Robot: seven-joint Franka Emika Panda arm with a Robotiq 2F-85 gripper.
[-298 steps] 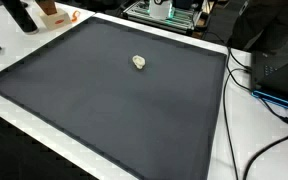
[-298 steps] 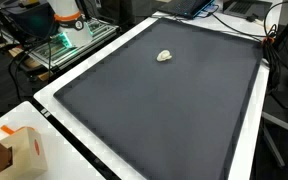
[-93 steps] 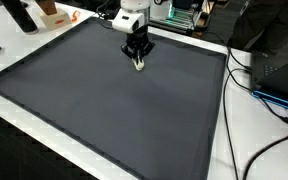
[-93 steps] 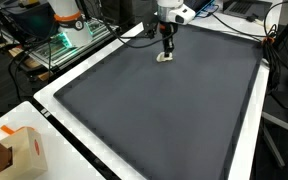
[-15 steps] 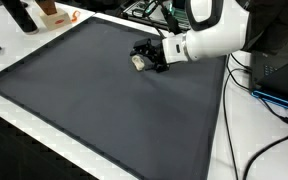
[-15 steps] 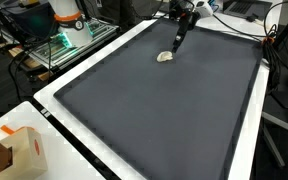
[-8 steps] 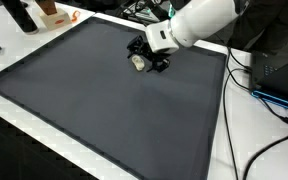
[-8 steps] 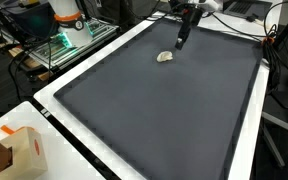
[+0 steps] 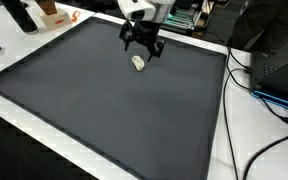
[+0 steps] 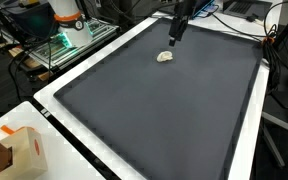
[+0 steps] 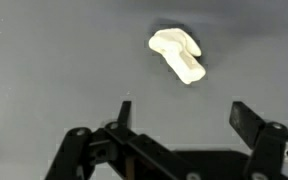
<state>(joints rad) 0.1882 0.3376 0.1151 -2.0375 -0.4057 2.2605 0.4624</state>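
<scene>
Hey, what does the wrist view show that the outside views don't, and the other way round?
Only the wrist view: the small off-white object up close, lobed at one end with a stubby stem, lying just beyond the pincer, whose fingers stand wide apart.
Only the exterior views: the arm reaching in from the far edge, the white tabletop around the mat, and a cardboard box at a near corner.
Both: the object lying alone on the dark mat, with the open pincer above it and nothing gripped.
</scene>
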